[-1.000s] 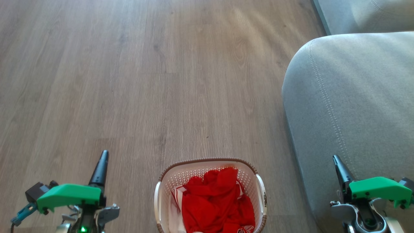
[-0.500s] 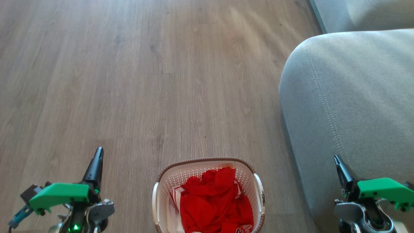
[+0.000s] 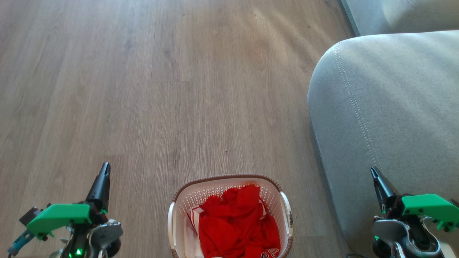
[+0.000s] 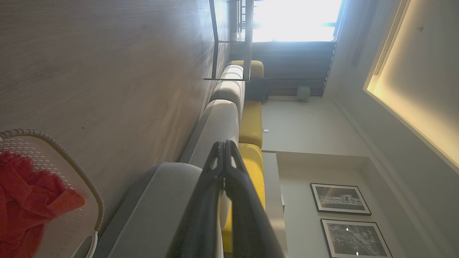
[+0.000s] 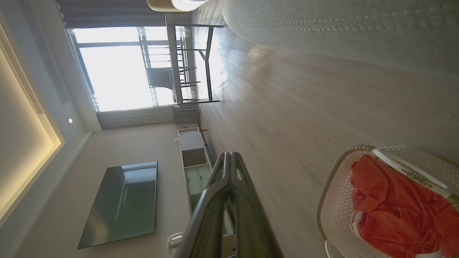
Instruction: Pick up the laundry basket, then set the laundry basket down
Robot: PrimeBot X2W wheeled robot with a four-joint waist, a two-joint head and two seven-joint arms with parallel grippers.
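Both arms have spread slightly wider in the head view – left gripper [image 3: 103,179] and right gripper [image 3: 376,179] each with fingers pressed together, empty. Laundry basket [image 3: 229,178] sits on the floor [image 3: 179,89] between them, touched by neither; judging by this, either pickup hasn't begun or the basket is already set down

Left gripper [image 3: 103,177]: long dark tapered fingers, narrowed to blunt tip; bright green angular cover mounted behind, dark screw seen at lower corner. Teal connector and black block attached at outer side; grey metal housing below, small green light lit. Right gripper [image 3: 376,176]: same dark pointed fingers, green cover with dark screws, rounded silver-grey housing, small green light. Finger webbing with cut-outs seen in wrist views.
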